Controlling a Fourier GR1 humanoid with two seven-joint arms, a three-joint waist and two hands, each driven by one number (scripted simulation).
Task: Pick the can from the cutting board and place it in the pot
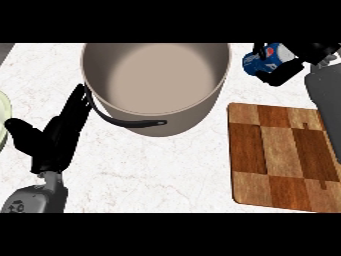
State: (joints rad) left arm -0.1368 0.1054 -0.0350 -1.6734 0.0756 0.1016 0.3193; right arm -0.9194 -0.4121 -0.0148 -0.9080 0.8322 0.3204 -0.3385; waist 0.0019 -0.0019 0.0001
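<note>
Left hand (55, 135) is closest, down by the lower edge with fingers straight and relaxed, resting beside the pot (156, 85) and holding nothing. Right hand (295, 62) has its fingers curled round the can (265, 59), held up off the board (291, 155) and just right of the pot's rim. So the can isn't over the opening yet. Main worry imo: letting go now puts it on the counter (158, 170), outside the pot. Coming across too low could also clip the rim and knock the can crooked in the hand.
</note>
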